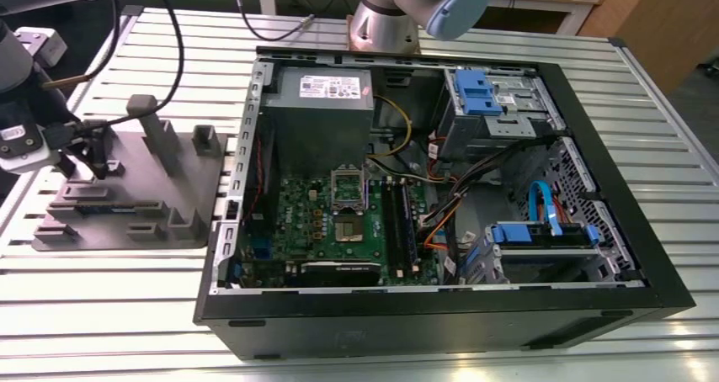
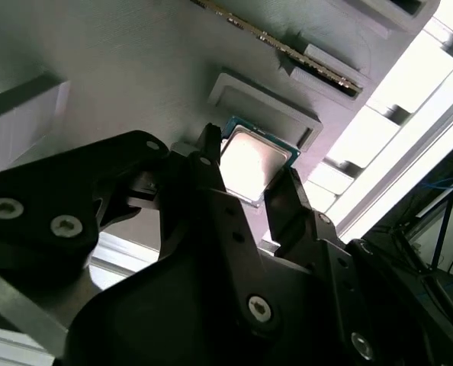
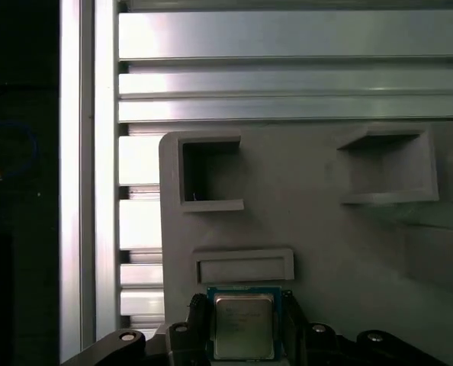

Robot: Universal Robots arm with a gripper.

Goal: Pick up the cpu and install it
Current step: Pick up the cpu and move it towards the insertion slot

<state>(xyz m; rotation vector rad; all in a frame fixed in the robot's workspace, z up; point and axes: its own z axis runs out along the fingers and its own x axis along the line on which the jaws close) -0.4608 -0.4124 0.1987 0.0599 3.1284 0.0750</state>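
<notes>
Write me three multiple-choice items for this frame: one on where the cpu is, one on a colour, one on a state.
1. Where is the cpu?
A on the bare table slats
B at the grey fixture, between the fingers of the gripper
C on the power supply

2. What colour are the plastic drive brackets?
A red
B yellow
C blue

3. How is the computer case?
A side open, motherboard exposed
B shut on all sides
C standing upright

Answers:
1 B: both wrist views show the fingers closed against its two sides at the fixture.
2 C: the exterior view shows them blue.
3 A: the exterior view looks straight into the case lying on its side.
</notes>
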